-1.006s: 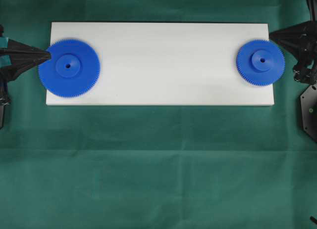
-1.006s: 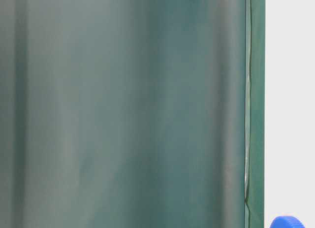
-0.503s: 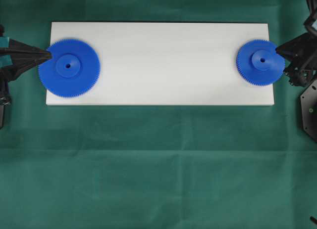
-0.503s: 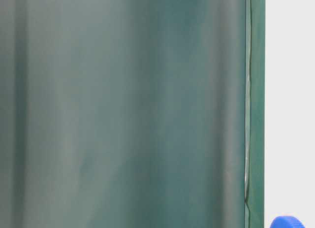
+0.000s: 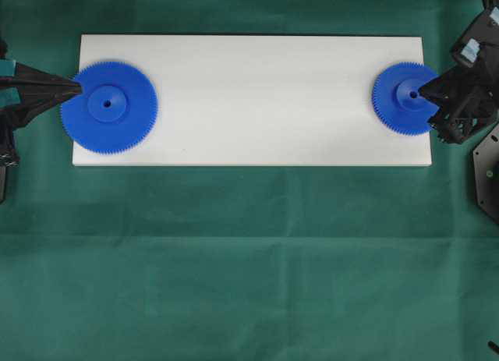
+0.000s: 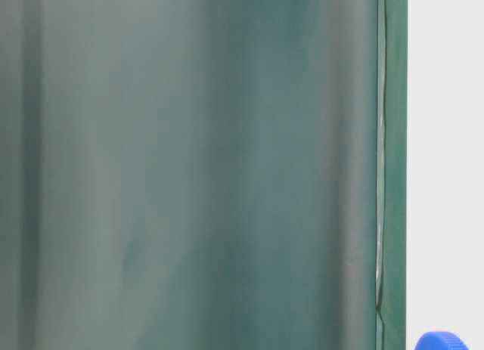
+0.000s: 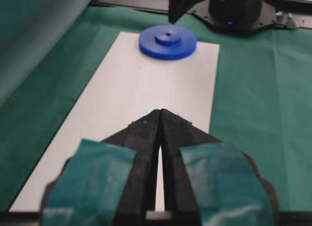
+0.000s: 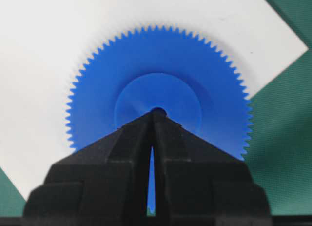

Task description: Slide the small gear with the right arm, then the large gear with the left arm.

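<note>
Where overhead hides it, right gripper [image 8: 152, 113] fingertips pressed together at small gear [image 8: 158, 89] centre hole, left gripper [image 7: 160, 111] likewise closed.

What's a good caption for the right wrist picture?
Shut right gripper tip poised at the small gear hub's centre hole.

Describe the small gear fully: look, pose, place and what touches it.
The small gear is a flat bright-blue toothed disc, plastic-looking, with a raised round hub and centre hole. It lies flat at the right end of the white board. The right gripper, jaws shut, has its tip over the hub beside the hole; actual contact cannot be confirmed.
</note>
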### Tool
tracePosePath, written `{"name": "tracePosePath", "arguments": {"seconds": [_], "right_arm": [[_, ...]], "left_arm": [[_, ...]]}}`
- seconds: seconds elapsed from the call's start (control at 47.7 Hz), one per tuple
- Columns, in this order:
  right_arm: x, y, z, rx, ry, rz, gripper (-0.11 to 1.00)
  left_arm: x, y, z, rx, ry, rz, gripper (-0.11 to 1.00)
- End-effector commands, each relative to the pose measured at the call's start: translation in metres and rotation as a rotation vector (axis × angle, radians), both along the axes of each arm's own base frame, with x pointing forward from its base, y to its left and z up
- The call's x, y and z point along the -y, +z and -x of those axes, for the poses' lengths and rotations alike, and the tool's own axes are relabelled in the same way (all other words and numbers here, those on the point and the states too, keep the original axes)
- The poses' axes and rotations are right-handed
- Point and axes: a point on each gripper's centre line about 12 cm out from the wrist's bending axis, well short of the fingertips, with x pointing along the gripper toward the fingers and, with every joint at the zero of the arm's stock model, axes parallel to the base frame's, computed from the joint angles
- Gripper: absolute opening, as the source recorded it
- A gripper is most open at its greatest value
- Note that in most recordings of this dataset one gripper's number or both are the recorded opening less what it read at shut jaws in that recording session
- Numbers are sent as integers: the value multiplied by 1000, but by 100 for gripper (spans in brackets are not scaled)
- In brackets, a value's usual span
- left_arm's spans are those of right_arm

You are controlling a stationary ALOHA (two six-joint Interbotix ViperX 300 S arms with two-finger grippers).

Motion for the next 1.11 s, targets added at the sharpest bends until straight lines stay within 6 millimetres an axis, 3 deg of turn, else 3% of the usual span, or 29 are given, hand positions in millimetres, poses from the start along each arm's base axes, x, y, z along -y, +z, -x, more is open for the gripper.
{"name": "tracePosePath", "arguments": {"seconds": [0.0,0.545,1.089], "right_arm": [[2,-1,-4,1,-1,-3,50],[4,-12,-11,6,22,-2,50],[8,-18,-5,-4,8,8,50]], "left_arm": [[-1,2,-2,4,3,2,0],[-1,-2,-1,0,4,8,0],[-1,-4,0,-2,6,16,0]]}}
